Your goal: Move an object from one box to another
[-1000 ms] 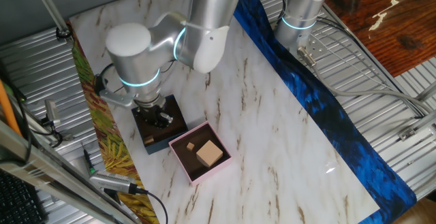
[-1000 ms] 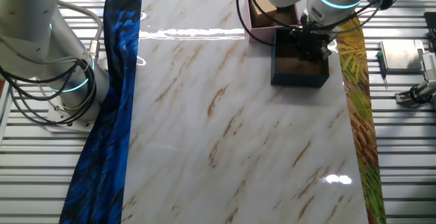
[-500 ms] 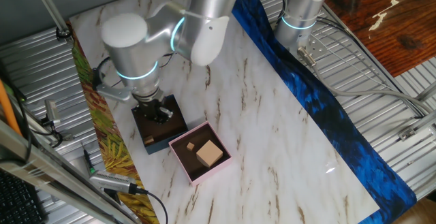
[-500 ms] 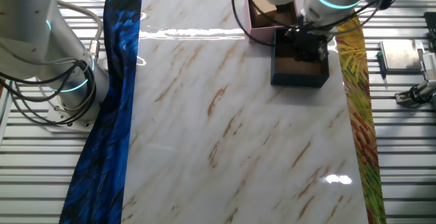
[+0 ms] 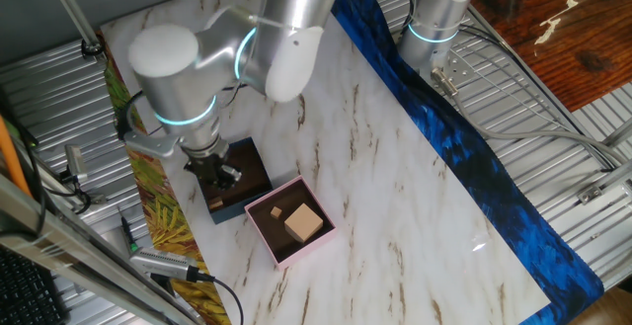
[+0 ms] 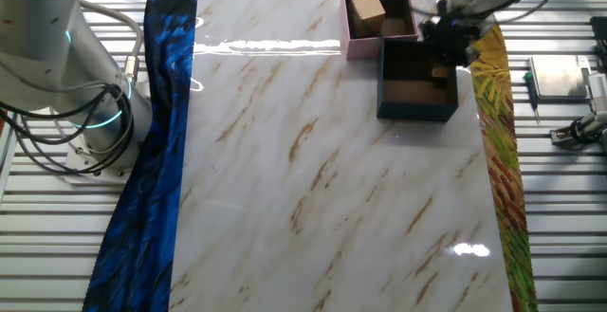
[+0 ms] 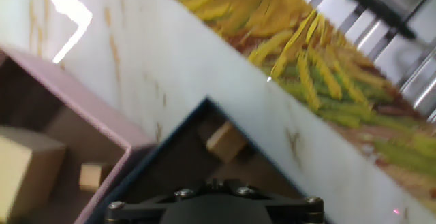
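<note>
White marble-patterned tabletop (image 5: 395, 187) with two small square boxes side by side near one edge.

Over the dark navy-blue box (image 6: 415, 89) with low walls and a brown inside hangs the black two-finger gripper (image 5: 219, 175) of the silver arm; whether its fingers are apart or together I cannot tell. A small tan wooden block (image 7: 226, 141) lies on the navy box's floor near a corner. Touching that box stands the pale pink square box (image 5: 289, 221), which holds a large tan cube (image 5: 303, 222) and a small tan cube (image 5: 277, 210). A yellow-green leaf-print strip (image 6: 493, 113) runs along the table edge beside the boxes.
</note>
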{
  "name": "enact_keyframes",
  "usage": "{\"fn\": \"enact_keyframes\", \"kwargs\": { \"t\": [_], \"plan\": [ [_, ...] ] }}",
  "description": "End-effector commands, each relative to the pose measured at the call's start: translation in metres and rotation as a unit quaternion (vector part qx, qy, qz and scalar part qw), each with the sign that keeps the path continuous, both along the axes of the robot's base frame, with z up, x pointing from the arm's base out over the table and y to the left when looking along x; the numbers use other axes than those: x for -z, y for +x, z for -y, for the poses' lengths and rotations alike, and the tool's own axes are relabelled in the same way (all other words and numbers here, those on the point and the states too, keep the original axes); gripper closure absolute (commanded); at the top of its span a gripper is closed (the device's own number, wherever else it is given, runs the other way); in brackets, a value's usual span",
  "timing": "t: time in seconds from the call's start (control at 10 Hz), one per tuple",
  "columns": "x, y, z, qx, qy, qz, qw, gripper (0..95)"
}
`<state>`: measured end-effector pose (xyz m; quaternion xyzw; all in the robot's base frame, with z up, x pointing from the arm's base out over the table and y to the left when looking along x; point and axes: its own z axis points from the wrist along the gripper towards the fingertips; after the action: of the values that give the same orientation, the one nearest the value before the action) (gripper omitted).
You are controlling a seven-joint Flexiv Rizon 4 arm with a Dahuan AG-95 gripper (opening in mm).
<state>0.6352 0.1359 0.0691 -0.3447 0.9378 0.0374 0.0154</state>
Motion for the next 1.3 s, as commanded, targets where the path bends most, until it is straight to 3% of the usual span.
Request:
{"fn": "enact_keyframes", "kwargs": {
  "t": [0.1, 0.5, 1.3],
  "plan": [
    [0.0027, 0.0038, -0.0037, 0.003, 0.000, 0.004, 1.0000, 95.0],
    [0.0075, 0.0125, -0.0128, 0.010, -0.005, 0.011, 0.9999, 95.0],
    [0.0126, 0.0073, -0.0071, -0.009, -0.007, 0.027, 0.9996, 95.0]
  ]
}}
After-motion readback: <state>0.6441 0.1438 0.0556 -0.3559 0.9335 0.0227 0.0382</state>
